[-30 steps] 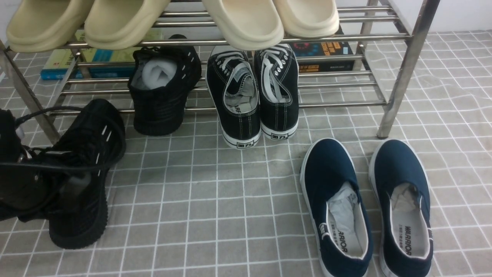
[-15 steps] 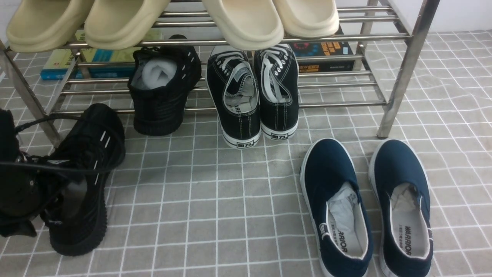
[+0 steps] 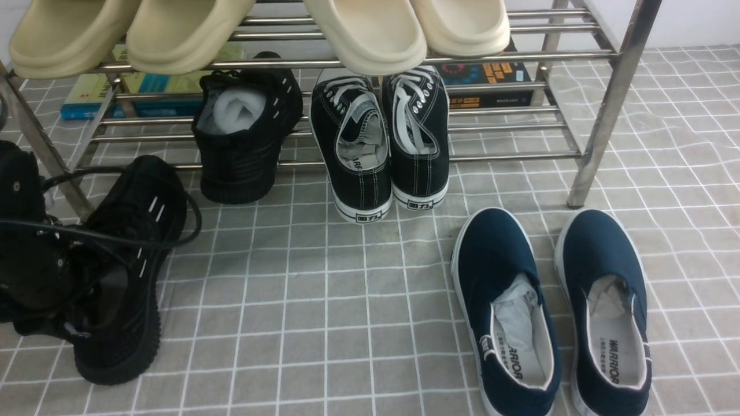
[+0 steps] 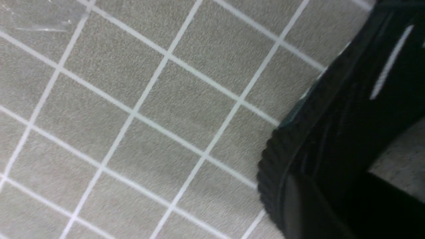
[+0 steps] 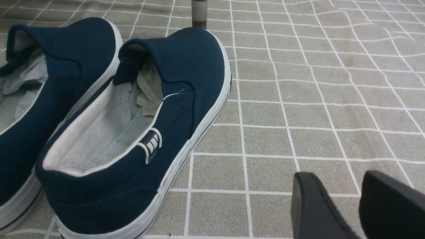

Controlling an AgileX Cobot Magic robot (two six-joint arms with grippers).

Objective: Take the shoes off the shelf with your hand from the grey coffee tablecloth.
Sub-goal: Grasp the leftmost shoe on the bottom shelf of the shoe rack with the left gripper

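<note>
At the left edge of the frame, the robot's left arm (image 3: 29,266) reaches over one all-black knit sneaker (image 3: 124,277) lying on the grey gridded cloth (image 3: 300,346); whether the left fingers (image 4: 310,209) are spread or pinching it, I cannot tell. Its mate (image 3: 240,150) sits on the lower tier of the steel rack (image 3: 509,156), upper left of centre. The right fingers (image 5: 310,202) stand spread near the navy slip-ons (image 5: 132,116), lower right in the front view
</note>
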